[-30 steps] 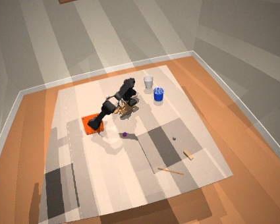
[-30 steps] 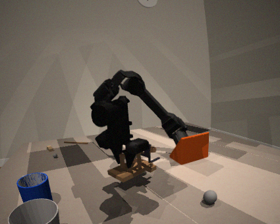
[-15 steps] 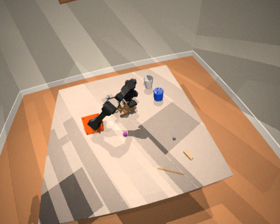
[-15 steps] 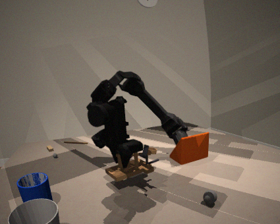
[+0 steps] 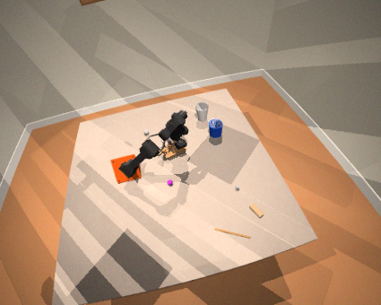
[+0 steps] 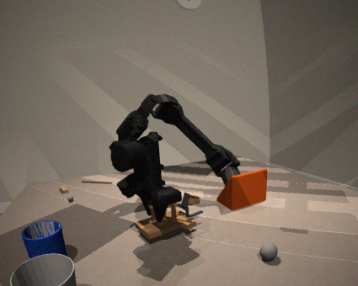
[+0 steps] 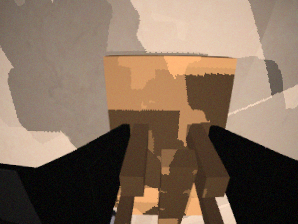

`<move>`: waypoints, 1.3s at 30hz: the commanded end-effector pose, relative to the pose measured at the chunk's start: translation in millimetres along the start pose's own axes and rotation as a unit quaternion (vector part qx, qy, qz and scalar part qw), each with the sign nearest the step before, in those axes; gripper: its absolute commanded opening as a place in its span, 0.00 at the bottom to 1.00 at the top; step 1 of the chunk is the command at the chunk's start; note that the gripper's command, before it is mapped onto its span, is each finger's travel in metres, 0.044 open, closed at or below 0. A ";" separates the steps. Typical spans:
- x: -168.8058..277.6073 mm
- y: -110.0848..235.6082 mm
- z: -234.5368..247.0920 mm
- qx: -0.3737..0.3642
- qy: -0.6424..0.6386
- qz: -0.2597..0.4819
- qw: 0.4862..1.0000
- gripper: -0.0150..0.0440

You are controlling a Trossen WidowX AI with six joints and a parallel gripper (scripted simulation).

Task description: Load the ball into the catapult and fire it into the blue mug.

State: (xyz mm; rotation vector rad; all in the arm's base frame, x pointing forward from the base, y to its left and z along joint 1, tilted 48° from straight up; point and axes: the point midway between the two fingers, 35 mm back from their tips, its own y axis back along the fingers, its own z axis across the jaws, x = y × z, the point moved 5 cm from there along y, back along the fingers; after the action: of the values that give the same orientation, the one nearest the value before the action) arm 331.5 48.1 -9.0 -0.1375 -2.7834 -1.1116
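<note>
The wooden catapult (image 5: 175,153) (image 6: 150,231) (image 7: 167,82) is under my gripper (image 5: 177,147) (image 6: 161,214) (image 7: 169,132). The gripper points down and is shut on the catapult's upright posts, with the throwing arm between them in the wrist view. Whether the base touches the table is hard to tell. The blue mug (image 5: 215,129) (image 6: 45,245) stands upright, apart from the catapult. A magenta ball (image 5: 169,182) lies on the table. A grey ball (image 5: 146,133) (image 6: 268,251) and a smaller grey ball (image 5: 237,188) (image 6: 70,198) also lie there. The catapult's cup is too small and shaded to read.
A grey cup (image 5: 202,113) (image 6: 43,273) stands beside the mug. A small wooden block (image 5: 256,211) (image 6: 63,189) and a thin stick (image 5: 232,233) (image 6: 97,182) lie on the table. The arm's base is at an orange block (image 5: 118,169) (image 6: 249,191).
</note>
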 end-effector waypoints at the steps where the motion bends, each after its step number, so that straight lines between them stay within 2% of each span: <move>1: -0.4 -5.1 0.6 0.002 0.004 -0.004 1.000 0.25; 12: 0.4 -23.0 -0.4 0.003 0.004 -0.003 1.000 0.25; 18: 0.4 -19.5 -1.0 0.000 0.000 0.000 1.000 0.25; 33: 0.1 -17.3 -0.9 0.000 0.000 0.000 1.000 0.92; 35: -2.4 0.3 -0.1 -0.001 0.000 -0.001 1.000 1.00; 39: -2.0 59.7 0.5 -0.002 0.001 -0.001 1.000 1.00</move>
State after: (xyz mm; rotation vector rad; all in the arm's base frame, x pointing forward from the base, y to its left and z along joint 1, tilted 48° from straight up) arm 337.5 59.1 5.2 -0.1546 -2.7788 -1.1055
